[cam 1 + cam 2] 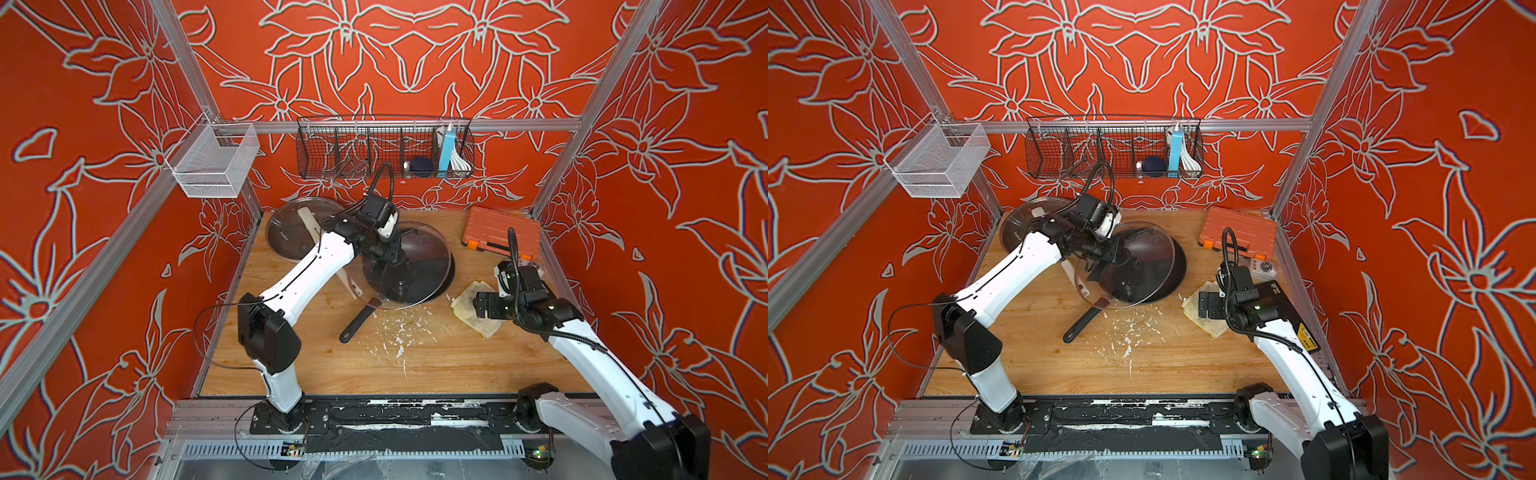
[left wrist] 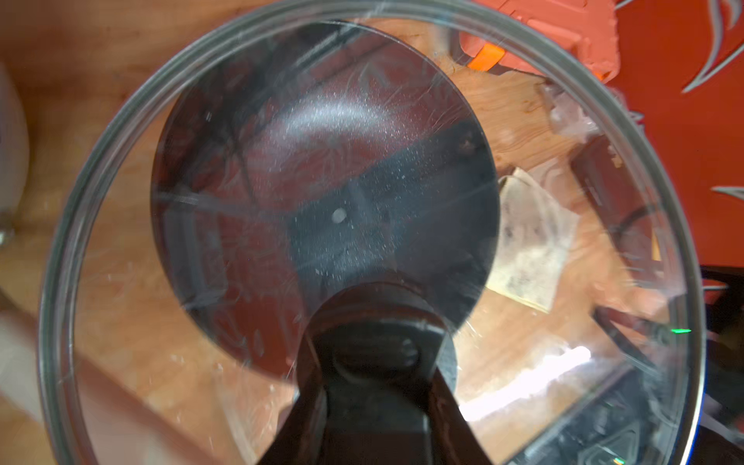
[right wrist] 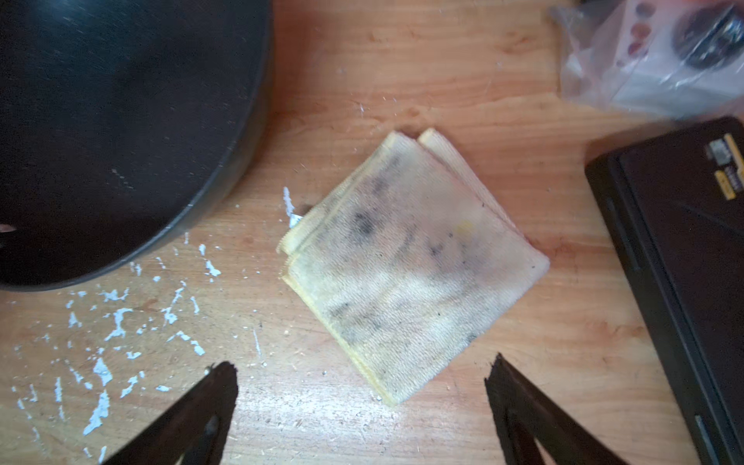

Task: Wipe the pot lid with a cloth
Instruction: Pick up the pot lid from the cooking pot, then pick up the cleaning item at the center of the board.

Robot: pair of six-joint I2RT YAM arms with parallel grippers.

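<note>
The pot lid (image 1: 424, 249) (image 1: 1142, 257) is clear glass with a metal rim. It hangs tilted over a black frying pan (image 1: 440, 286) (image 1: 1177, 270). My left gripper (image 1: 384, 253) (image 1: 1117, 255) (image 2: 374, 362) is shut on the lid's black knob (image 2: 374, 322), and the glass (image 2: 120, 282) fills the left wrist view. The cloth (image 1: 463, 305) (image 1: 1190, 309) (image 3: 410, 261), cream-yellow with dark stains, lies folded flat on the wooden table to the right of the pan. My right gripper (image 1: 478, 305) (image 1: 1202, 305) (image 3: 362, 374) hovers over it, open, with nothing between its fingers.
A second glass lid (image 1: 291, 237) rests at the back left. An orange tool case (image 1: 498, 228), a plastic bag (image 3: 652, 60) and a black case (image 3: 684, 261) crowd the right side. White flecks (image 1: 399, 336) dot the table by the pan handle (image 1: 355, 324). Wire baskets (image 1: 386, 149) hang on the back rail.
</note>
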